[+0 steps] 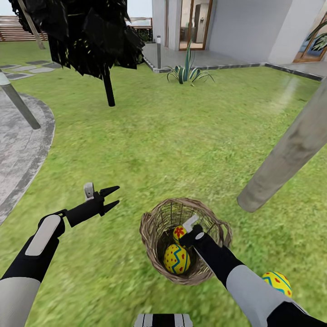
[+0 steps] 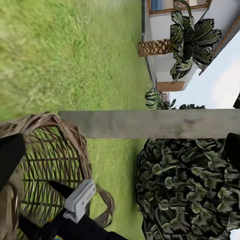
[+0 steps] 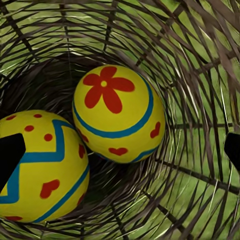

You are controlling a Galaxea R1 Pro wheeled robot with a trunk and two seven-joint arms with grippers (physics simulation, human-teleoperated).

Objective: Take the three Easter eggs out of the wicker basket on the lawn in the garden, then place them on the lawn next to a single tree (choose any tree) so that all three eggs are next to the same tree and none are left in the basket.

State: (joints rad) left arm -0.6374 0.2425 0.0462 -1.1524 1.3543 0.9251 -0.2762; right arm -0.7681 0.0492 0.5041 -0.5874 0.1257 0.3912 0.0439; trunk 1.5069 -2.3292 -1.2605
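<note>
Now right hand [image 1: 185,230] reaches open-fingered into round brown woven wicker basket [image 1: 150,227] over two yellow red-and-blue patterned eggs [image 3: 117,112]; third egg [image 1: 277,282] lies on grass. Left hand [image 1: 111,198] open, idle. Next: close on flower egg.

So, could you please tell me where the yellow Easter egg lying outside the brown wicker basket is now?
In the head view it lies on the lawn at lower right: yellow Easter egg, just right of the right arm, to the right of the brown wicker basket.
</note>
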